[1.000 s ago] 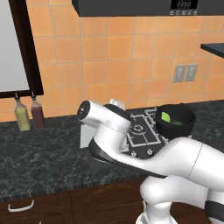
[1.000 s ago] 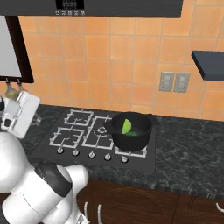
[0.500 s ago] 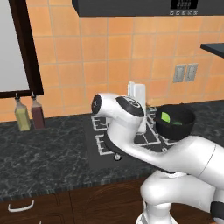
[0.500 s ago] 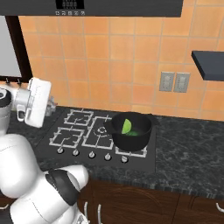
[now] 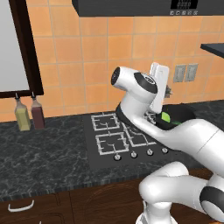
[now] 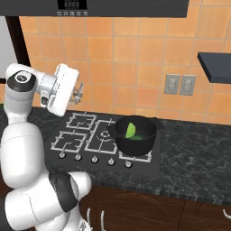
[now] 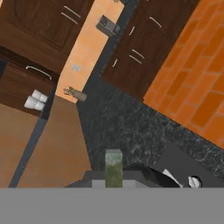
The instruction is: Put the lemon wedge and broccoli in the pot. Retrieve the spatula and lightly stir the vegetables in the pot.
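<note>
Pot (image 6: pixel 135 135) on the stove holds the lemon wedge (image 6: pixel 130 130) — tool (image 6: pixel 79 93) raised, its grip unclear.

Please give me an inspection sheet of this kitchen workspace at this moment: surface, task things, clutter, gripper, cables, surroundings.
Surface: dark speckled counter with a black five-burner stove.
Job's things: pot on the front right burner; lemon wedge inside it, something green beside the wedge, too dim to name. Spatula: nothing seen.
Clutter: two bottles at the wall.
Grippers: gripper raised above the stove, left of the pot; opening unclear.
Cables: nothing seen.
Surroundings: orange tiles, wall outlets, dark shelf.
</note>
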